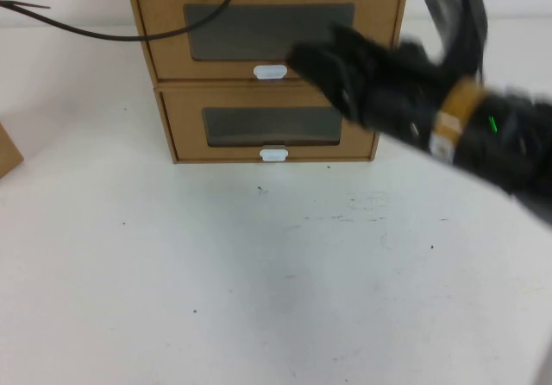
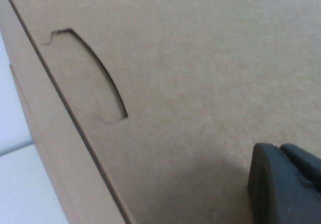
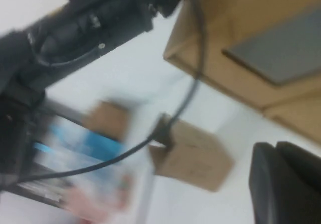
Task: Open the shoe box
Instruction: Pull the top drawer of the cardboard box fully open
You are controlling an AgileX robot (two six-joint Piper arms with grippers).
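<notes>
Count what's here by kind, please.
Shoe boxes: 2, stacked
White handles: 2
Small cardboard box: 1
Cable: 1
End effectors: 2, right end effector shut before the upper box; left end effector beside cardboard
Total: 8

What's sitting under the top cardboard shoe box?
A second brown cardboard drawer box with a white pull tab, on the white table. Its contents are hidden. The shut right gripper hovers before the upper box; the left gripper faces bare cardboard.

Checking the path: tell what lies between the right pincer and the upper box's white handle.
High view: only bare box front between the shut right pincer and the white handle. Left pincer is close to a cardboard panel.
</notes>
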